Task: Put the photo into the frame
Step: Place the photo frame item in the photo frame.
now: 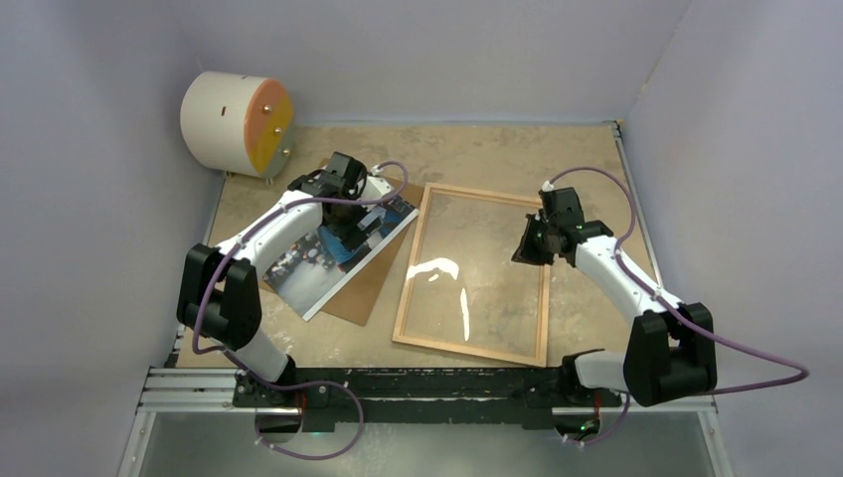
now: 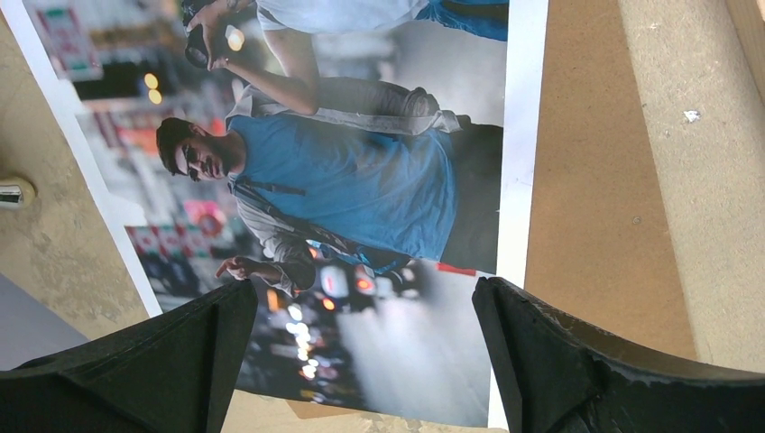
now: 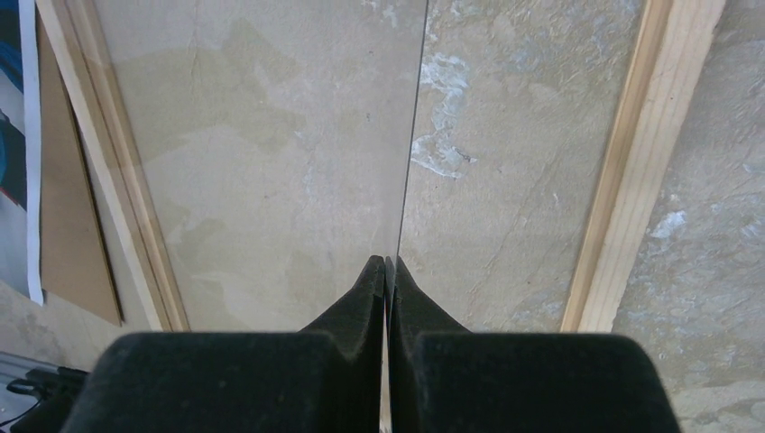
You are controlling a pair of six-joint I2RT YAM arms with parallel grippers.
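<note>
From above, we see the photo (image 1: 310, 268) lying face up on the left half of the table (image 1: 477, 149). It rests on a brown backing sheet (image 1: 370, 288), and the left gripper (image 1: 353, 221) hovers over its far end. Its long axis runs from near-left to far-right. The frame (image 1: 408, 278) lies flat just to its right, not touching the photo, with its long axis roughly near to far and glare on its clear pane (image 1: 437, 270). The right gripper (image 1: 530, 243) sits low just inside the frame's right rail. A white drum with an orange face (image 1: 234, 124) stands in the far-left corner.

In the left wrist view, the left gripper (image 2: 361, 356) has its jaws spread wide with nothing between them. The photo (image 2: 361, 180) lies below the gap. It is a glossy print of a man in a blue shirt against blurred street lights, with a white border. The backing sheet (image 2: 586, 180) shows beyond one long edge.

In the right wrist view, the right gripper (image 3: 388, 268) has its fingertips pressed together over the pane (image 3: 271, 135), between the frame's (image 3: 622, 180) light-wood rails. A thin line runs on from the tips. It may be the pane's edge, but we cannot tell whether it is pinched. The photo (image 3: 11, 162) and backing sheet (image 3: 72, 225) show at the left.
</note>
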